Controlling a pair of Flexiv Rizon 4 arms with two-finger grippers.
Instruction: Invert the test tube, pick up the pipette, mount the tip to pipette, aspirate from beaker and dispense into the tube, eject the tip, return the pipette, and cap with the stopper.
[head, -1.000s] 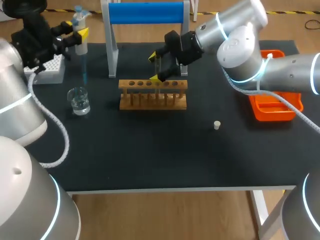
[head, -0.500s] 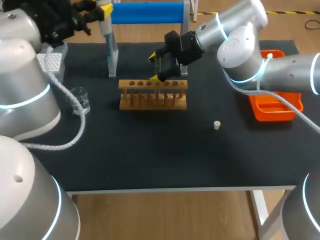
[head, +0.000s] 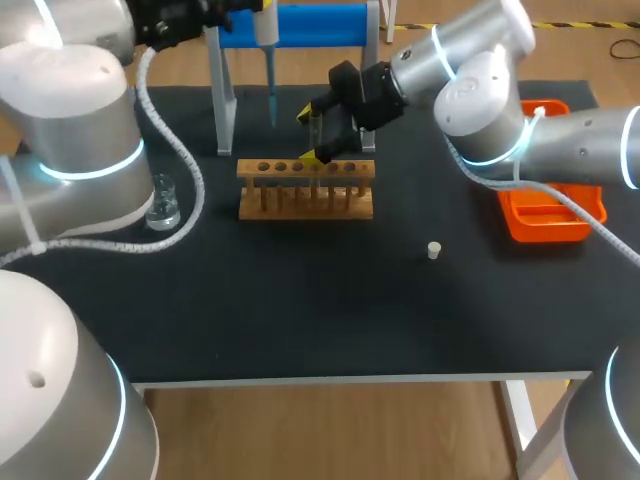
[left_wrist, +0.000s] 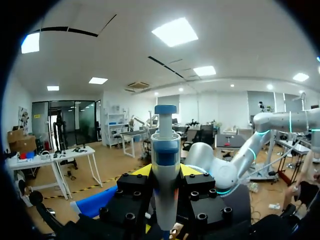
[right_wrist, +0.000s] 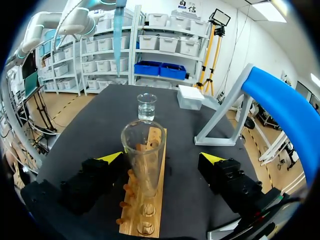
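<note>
Left gripper (left_wrist: 166, 174) was clamped on the white-and-blue plastic pipette (left_wrist: 165, 165), held upright. Right gripper (right_wrist: 161, 158) stood spread around the clear glass test tube (right_wrist: 142, 150) in the wooden rack (right_wrist: 152, 210).

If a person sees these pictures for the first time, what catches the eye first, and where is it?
The pipette, clamped in the left gripper, hangs high over the back of the table, tip pointing down. A glass test tube stands upright in the wooden rack at mid-table, inside the open right gripper. A small white stopper lies alone to the rack's right.
</note>
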